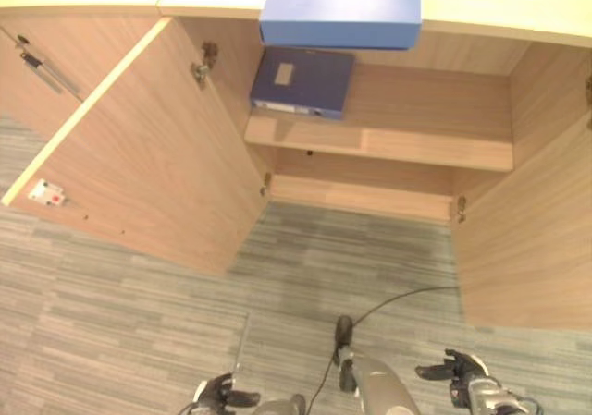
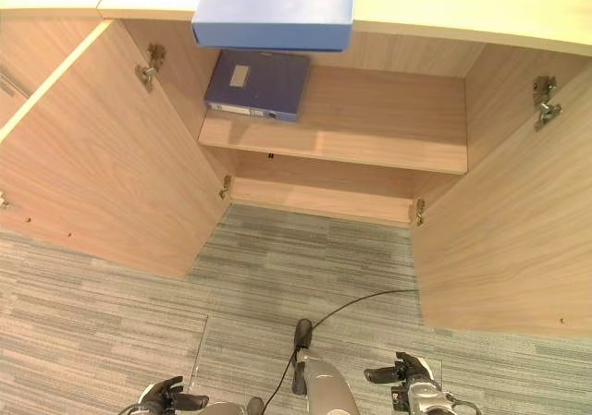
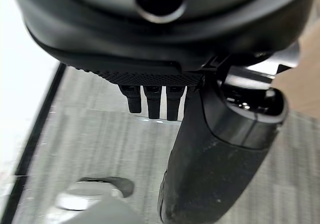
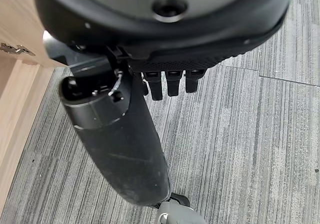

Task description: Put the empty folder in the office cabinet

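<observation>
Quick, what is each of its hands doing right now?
Left hand: open, fingers relaxed, holding nothing, low over the carpet.
Right hand: open, holding nothing, also low over the carpet.

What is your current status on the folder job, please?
Left hand and right hand low, open, empty. Lighter folder on cabinet top; darker folder on shelf. Doors open, nothing blocking.

Grey striped carpet (image 1: 139,323) lies before light wooden doors (image 1: 148,156) standing open.

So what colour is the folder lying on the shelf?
Dark blue folder, clearest in the right eye view.
</observation>
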Robot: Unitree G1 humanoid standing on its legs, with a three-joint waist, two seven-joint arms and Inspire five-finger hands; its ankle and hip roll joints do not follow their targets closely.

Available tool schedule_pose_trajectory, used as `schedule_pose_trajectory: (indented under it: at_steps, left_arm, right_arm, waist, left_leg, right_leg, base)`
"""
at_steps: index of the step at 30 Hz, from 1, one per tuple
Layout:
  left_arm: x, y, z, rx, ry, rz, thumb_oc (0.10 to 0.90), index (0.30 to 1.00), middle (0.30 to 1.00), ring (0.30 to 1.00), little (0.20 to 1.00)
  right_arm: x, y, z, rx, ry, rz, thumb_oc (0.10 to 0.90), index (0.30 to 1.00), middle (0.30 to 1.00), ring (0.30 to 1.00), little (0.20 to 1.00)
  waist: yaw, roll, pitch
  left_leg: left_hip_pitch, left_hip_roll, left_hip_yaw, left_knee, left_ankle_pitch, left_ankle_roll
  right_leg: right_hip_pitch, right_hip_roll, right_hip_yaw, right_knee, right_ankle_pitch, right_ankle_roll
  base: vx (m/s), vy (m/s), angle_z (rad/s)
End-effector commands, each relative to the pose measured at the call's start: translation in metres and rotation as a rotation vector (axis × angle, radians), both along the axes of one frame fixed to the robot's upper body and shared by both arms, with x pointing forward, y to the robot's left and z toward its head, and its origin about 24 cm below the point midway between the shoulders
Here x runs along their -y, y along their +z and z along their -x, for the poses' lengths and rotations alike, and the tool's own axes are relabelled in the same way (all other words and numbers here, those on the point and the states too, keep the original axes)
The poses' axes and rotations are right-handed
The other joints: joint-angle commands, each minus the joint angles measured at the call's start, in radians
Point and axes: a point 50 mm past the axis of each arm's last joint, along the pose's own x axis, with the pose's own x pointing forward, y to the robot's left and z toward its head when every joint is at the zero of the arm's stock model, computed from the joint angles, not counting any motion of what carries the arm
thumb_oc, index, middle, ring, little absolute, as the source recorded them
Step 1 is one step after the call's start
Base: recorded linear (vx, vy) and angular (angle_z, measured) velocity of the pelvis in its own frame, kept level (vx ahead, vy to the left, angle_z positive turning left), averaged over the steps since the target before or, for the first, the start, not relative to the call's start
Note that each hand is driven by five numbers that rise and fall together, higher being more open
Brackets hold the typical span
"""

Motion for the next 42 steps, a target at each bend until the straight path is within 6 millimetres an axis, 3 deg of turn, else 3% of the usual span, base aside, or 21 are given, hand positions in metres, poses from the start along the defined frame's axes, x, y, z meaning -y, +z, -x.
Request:
schedule_pose_trajectory:
  at_steps: [1, 3, 4, 5, 6, 8, 11, 14, 19, 27, 35, 36, 38, 40, 42]
  left_arm:
    - [-0.018, -0.004, 0.033, -0.08, 0.045, -0.05, 0.8, 0.9, 0.9, 0.9, 0.9]
    - [-0.018, -0.004, 0.034, -0.082, 0.044, -0.047, 0.8, 0.9, 0.9, 0.9, 0.9]
    - [-0.017, -0.004, 0.033, -0.084, 0.039, -0.049, 0.8, 0.9, 0.9, 0.9, 0.9]
    - [-0.015, -0.005, 0.033, -0.086, 0.029, -0.042, 0.8, 0.9, 0.9, 0.9, 0.9]
    - [-0.014, -0.005, 0.036, -0.093, 0.021, -0.039, 0.8, 0.9, 0.9, 0.9, 0.9]
    - [-0.014, -0.006, 0.04, -0.106, 0.017, -0.038, 0.8, 0.9, 0.9, 0.9, 0.9]
    - [-0.015, -0.007, 0.046, -0.126, 0.014, -0.037, 0.8, 0.9, 0.9, 0.9, 0.9]
    - [-0.013, -0.009, 0.051, -0.142, 0.003, -0.03, 0.8, 0.9, 0.9, 0.9, 0.9]
    - [-0.011, -0.01, 0.056, -0.167, -0.008, -0.032, 0.8, 0.9, 0.9, 0.9, 0.9]
    - [-0.013, -0.01, 0.056, -0.165, -0.003, -0.038, 0.8, 0.9, 0.9, 0.9, 0.9]
    - [-0.008, -0.009, 0.048, -0.103, 0.07, 0.03, 0.8, 0.9, 0.9, 0.9, 0.9]
    - [-0.01, -0.007, 0.042, -0.072, 0.084, 0.037, 0.8, 0.9, 0.9, 0.9, 0.9]
    - [-0.01, -0.007, 0.04, -0.063, 0.088, 0.037, 0.8, 0.9, 0.9, 0.9, 0.9]
    - [-0.011, -0.006, 0.039, -0.06, 0.087, 0.039, 0.8, 0.9, 0.9, 0.9, 0.9]
    - [-0.013, -0.006, 0.037, -0.061, 0.085, 0.037, 0.8, 0.9, 0.9, 0.9, 0.9]
  right_arm:
    - [0.006, -0.012, 0.041, -0.098, -0.072, 0.001, 0.8, 0.9, 0.9, 0.9, 0.9]
    - [0.005, -0.013, 0.044, -0.108, -0.079, 0.0, 0.8, 0.9, 0.9, 0.9, 0.9]
    - [0.008, -0.013, 0.046, -0.114, -0.092, 0.007, 0.8, 0.9, 0.9, 0.9, 0.9]
    - [0.011, -0.012, 0.048, -0.12, -0.107, 0.017, 0.8, 0.9, 0.9, 0.9, 0.9]
    - [0.011, -0.012, 0.051, -0.125, -0.114, 0.017, 0.8, 0.9, 0.9, 0.9, 0.9]
    - [0.01, -0.014, 0.055, -0.137, -0.11, 0.015, 0.8, 0.9, 0.9, 0.9, 0.9]
    - [0.009, -0.016, 0.064, -0.159, -0.106, 0.014, 0.8, 0.9, 0.9, 0.9, 0.9]
    - [0.009, -0.018, 0.071, -0.175, -0.116, 0.012, 0.8, 0.9, 0.9, 0.9, 0.9]
    - [0.005, -0.021, 0.079, -0.202, -0.123, 0.0, 0.8, 0.9, 0.9, 0.9, 0.9]
    - [-0.005, -0.026, 0.085, -0.23, -0.093, -0.032, 0.8, 0.9, 0.9, 0.9, 0.9]
    - [-0.011, -0.025, 0.074, -0.216, -0.042, -0.05, 0.8, 0.9, 0.9, 0.9, 0.9]
    - [-0.013, -0.025, 0.069, -0.209, -0.011, -0.054, 0.8, 0.9, 0.9, 0.9, 0.9]
    - [-0.013, -0.024, 0.066, -0.204, -0.002, -0.055, 0.8, 0.9, 0.9, 0.9, 0.9]
    - [-0.011, -0.023, 0.063, -0.195, -0.004, -0.05, 0.8, 0.9, 0.9, 0.9, 0.9]
    - [-0.009, -0.022, 0.061, -0.187, -0.011, -0.048, 0.8, 0.9, 0.9, 0.9, 0.9]
  waist:
    - [0.002, -0.013, -0.027]
    - [0.004, -0.025, -0.023]
    - [0.004, -0.038, -0.007]
    - [0.008, -0.052, 0.009]
    - [0.016, -0.063, 0.013]
    - [0.024, -0.068, 0.007]
    - [0.04, -0.048, -0.007]
    - [0.041, -0.046, -0.021]
    - [0.037, -0.041, -0.062]
    - [0.036, -0.038, -0.118]
    - [0.052, -0.029, -0.15]
    - [0.061, -0.019, -0.151]
    - [0.064, -0.015, -0.149]
    - [0.061, -0.008, -0.139]
    - [0.048, 0.001, -0.115]
  left_leg:
    - [-0.068, 0.012, 0.052, -0.011, 0.101, 0.007]
    - [-0.13, 0.013, 0.083, 0.144, 0.15, 0.002]
    - [-0.2, 0.01, 0.116, 0.315, 0.172, 0.01]
    - [-0.302, 0.024, 0.17, 0.395, 0.142, 0.035]
    - [-0.367, -0.009, 0.168, 0.333, 0.081, 0.052]
    - [-0.378, -0.03, 0.148, 0.197, 0.082, 0.046]
    - [-0.38, -0.034, 0.093, -0.054, 0.219, 0.015]
    - [-0.373, -0.046, 0.081, -0.113, 0.259, 0.012]
    - [-0.296, -0.037, 0.091, -0.222, 0.265, 0.029]
    - [-0.215, -0.053, 0.111, -0.274, 0.241, 0.051]
    - [-0.199, -0.078, 0.137, -0.231, 0.169, 0.089]
    - [-0.188, -0.082, 0.147, -0.217, 0.147, 0.105]
    - [-0.182, -0.083, 0.152, -0.213, 0.14, 0.111]
    - [-0.16, -0.091, 0.151, -0.209, 0.129, 0.126]
    - [-0.14, -0.094, 0.146, -0.203, 0.127, 0.14]
  right_leg:
    - [0.038, -0.014, 0.073, 0.01, -0.072, 0.162]
    - [0.08, -0.004, 0.087, -0.005, -0.087, 0.145]
    - [0.115, 0.003, 0.098, -0.009, -0.098, 0.127]
    - [0.15, -0.004, 0.107, -0.008, -0.11, 0.116]
    - [0.176, -0.016, 0.116, -0.02, -0.111, 0.124]
    - [0.194, -0.02, 0.126, -0.032, -0.111, 0.134]
    - [0.239, 0.008, 0.139, -0.046, -0.118, 0.133]
    - [0.276, 0.016, 0.159, -0.071, -0.114, 0.135]
    - [0.303, 0.026, 0.187, -0.102, -0.102, 0.149]
    - [0.338, 0.004, 0.216, -0.114, -0.112, 0.173]
    - [0.346, -0.039, 0.226, -0.057, -0.146, 0.206]
    - [0.314, -0.059, 0.211, 0.039, -0.151, 0.224]
    - [0.287, -0.071, 0.202, 0.103, -0.144, 0.237]
    - [0.232, -0.098, 0.186, 0.245, -0.082, 0.257]
    - [0.173, -0.119, 0.169, 0.39, -0.018, 0.246]
  base:
    - [0.16, -0.142, -0.13]
    - [0.11, -0.148, -0.2]
    - [0.1, -0.231, -0.21]
    - [0.11, -0.195, -0.23]
    - [0.07, -0.078, -0.3]
    - [0.07, 0.029, -0.43]
    - [0.09, 0.034, -0.18]
    - [0.1, 0.051, -0.12]
    - [0.14, 0.123, -0.37]
    - [0.14, 0.128, -0.2]
    - [0.12, 0.111, -0.17]
    - [0.08, 0.109, -0.22]
    - [0.07, 0.121, -0.19]
    - [0.04, 0.134, -0.19]
    - [0.02, 0.119, -0.12]
